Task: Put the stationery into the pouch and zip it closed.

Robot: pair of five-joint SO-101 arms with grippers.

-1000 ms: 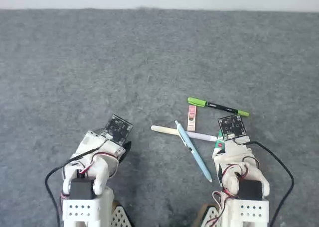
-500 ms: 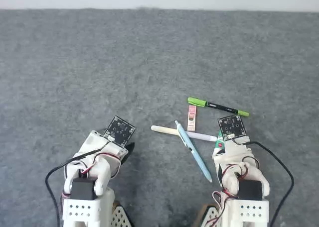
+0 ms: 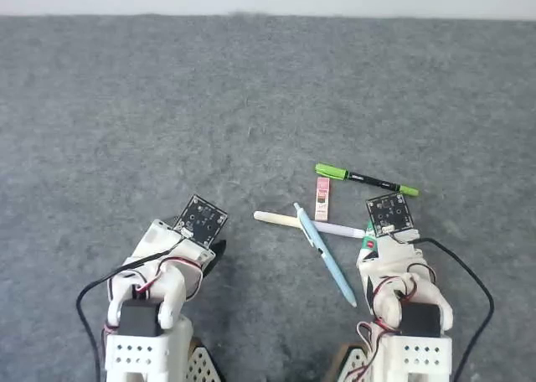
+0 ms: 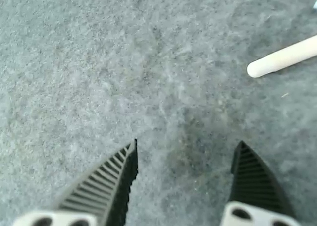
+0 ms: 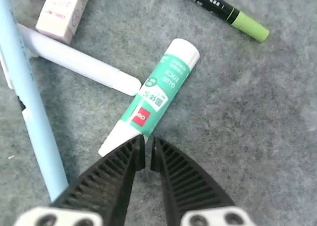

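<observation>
Hovering over the grey mat (image 3: 251, 105), the left gripper (image 4: 185, 146) gapes wide, empty. The right gripper (image 5: 147, 139), all but closed on nothing, points at the glue stick (image 5: 153, 97), lying among blue pen (image 3: 325, 255), white pen (image 3: 293, 223), eraser (image 3: 322, 197) and marker (image 3: 366, 179).

Blue pen (image 3: 325, 256) lies flat across white pen (image 3: 280, 220).

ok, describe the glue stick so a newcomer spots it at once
On the grey table, look just ahead of the right arm. The glue stick lies there against the white pen's end: short, stubby, teal label, white cap.
</observation>
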